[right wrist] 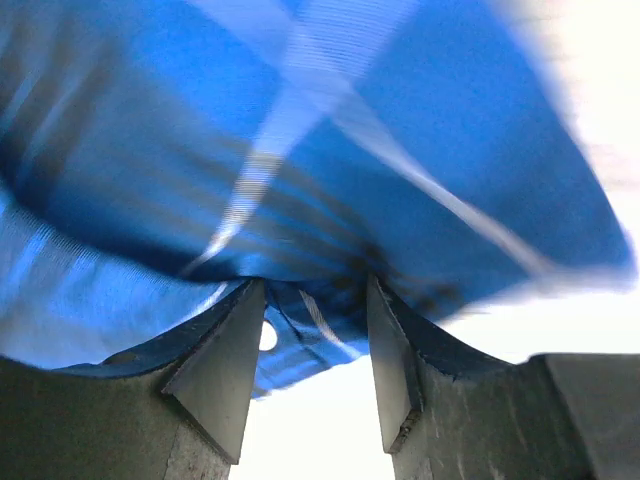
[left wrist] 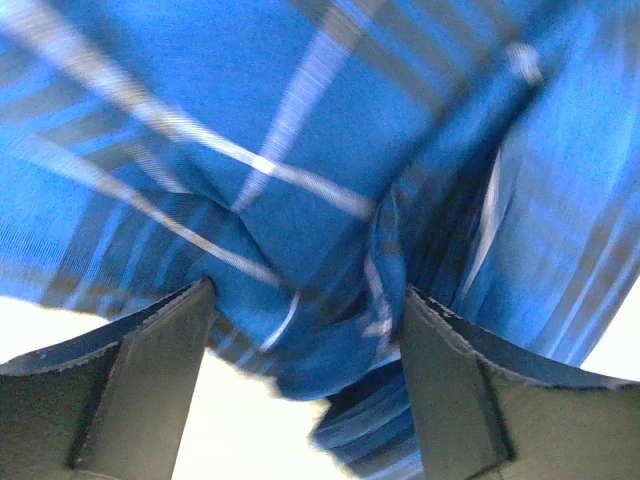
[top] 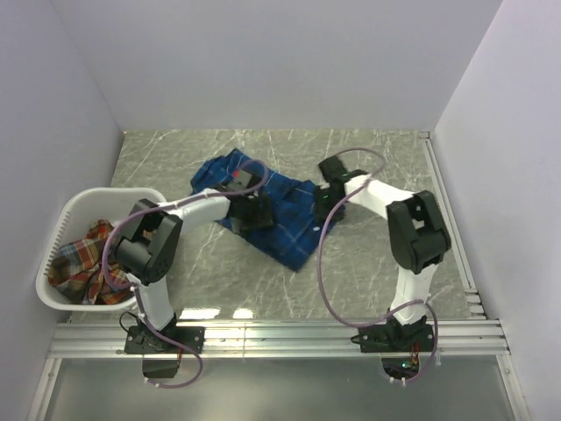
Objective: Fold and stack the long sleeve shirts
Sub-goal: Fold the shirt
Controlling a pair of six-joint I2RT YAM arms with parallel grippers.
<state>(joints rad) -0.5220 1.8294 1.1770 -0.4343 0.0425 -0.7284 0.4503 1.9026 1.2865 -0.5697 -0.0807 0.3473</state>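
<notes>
Left gripper (left wrist: 305,290) and right gripper (right wrist: 313,283) are each clamping a fold of the crumpled royal blue plaid woven shirt (top: 285,230) at the middle of the grey marbled table (top: 368,263), apparently spreading it, with an even outward pull looking needed next before folding.

Even, bright overhead light; both wrist views blurred, backgrounds blown white

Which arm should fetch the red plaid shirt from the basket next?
Left, probably: the basket holding the red plaid shirt sits on its side; the right gripper is farther, beyond the blue shirt.
</notes>
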